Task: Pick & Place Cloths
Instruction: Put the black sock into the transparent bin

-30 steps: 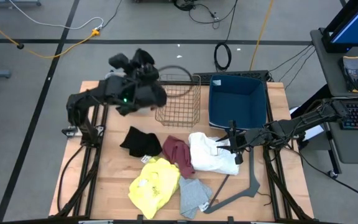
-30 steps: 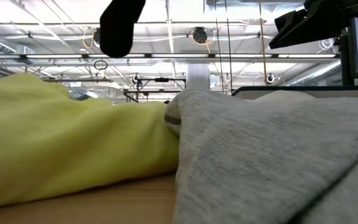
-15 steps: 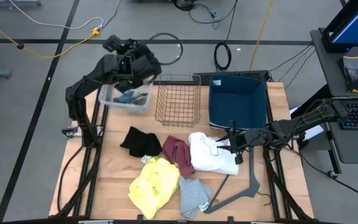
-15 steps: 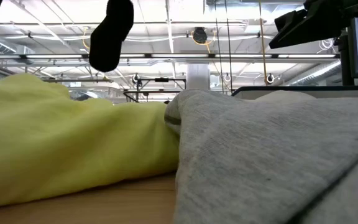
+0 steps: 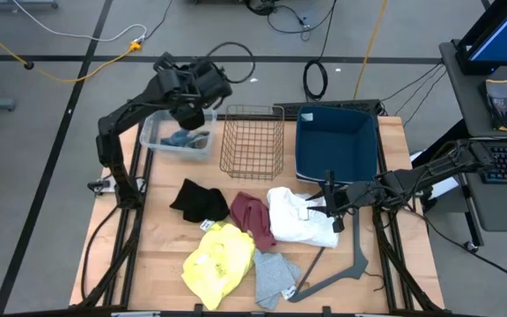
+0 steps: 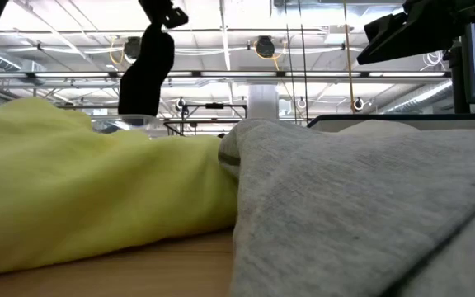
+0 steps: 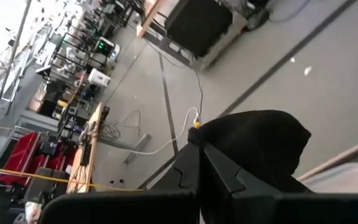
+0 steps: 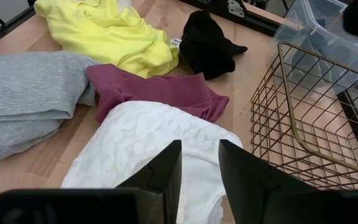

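Left tool point(image 7: 199, 163), pinching a black cloth point(image 7: 260, 146), hangs above the clear bin's point(image 5: 152, 141) far edge; right tool point(image 8: 199, 163) gapes empty.

Black cloth point(image 5: 199, 200), maroon cloth point(image 5: 251, 216), white cloth point(image 5: 297, 217), yellow cloth point(image 5: 219, 258), grey cloth point(image 5: 275, 276) crumpled together on table, teal cloth point(image 5: 183, 137) in bin.

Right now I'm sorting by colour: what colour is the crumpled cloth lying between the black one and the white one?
Maroon: the crumpled maroon cloth shows best in the right wrist view.
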Robot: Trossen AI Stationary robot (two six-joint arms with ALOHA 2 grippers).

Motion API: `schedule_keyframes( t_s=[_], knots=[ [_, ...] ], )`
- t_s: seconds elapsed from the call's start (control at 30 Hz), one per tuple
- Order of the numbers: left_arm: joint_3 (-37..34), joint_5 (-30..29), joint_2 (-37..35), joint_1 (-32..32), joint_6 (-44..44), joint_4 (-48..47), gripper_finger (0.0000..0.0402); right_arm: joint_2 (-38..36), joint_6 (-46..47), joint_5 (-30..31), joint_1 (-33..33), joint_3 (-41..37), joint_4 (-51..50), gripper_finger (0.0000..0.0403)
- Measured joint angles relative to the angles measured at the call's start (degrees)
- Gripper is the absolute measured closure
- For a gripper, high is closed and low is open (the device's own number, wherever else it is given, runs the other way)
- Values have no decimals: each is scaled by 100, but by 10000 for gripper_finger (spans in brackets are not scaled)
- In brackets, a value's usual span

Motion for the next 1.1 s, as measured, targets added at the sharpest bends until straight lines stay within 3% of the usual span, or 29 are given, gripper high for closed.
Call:
schedule_keyframes(
  t_s=[0.6, 1.1],
  knots=[
    [-1648, 814, 0, 36, -476, -2, 402, -1, 62, 0, 0, 0, -1, 303],
    [-1756, 2612, 0, 484, -803, -1, 402, 1, 64, 0, 0, 0, -2, 303]
  ],
)
